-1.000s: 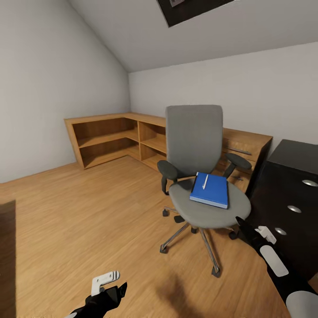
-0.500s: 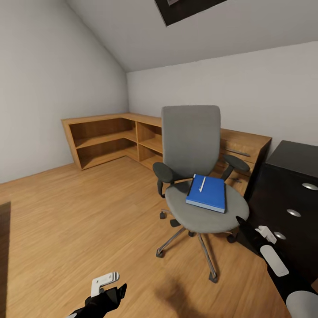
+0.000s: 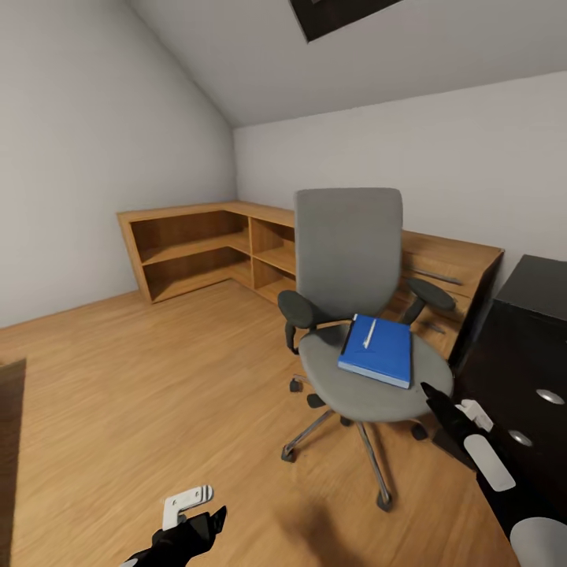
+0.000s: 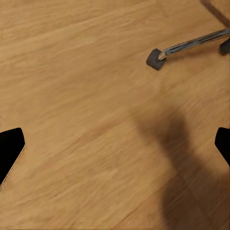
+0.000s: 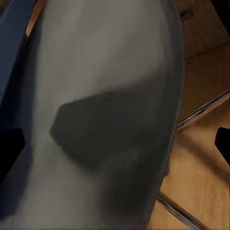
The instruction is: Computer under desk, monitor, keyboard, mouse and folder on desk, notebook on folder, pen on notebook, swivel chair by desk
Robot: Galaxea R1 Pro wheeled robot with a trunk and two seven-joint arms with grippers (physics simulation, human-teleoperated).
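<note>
I see the swivel chair [image 3: 358,315] on the wood floor [image 3: 157,378], facing me. The folder [image 3: 379,350] lies in the middle of the seat, the pen [image 3: 367,333] near its back-left corner. My right gripper [image 3: 441,411] hangs just beside the seat's front-right edge, spread wide and empty; my left gripper [image 4: 115,148] is spread wide over bare floor. The desk [image 3: 528,370] stands right of the chair

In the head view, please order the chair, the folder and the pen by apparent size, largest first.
1. chair
2. folder
3. pen

The ranking is clear: folder and pen lie on the chair's seat.
</note>
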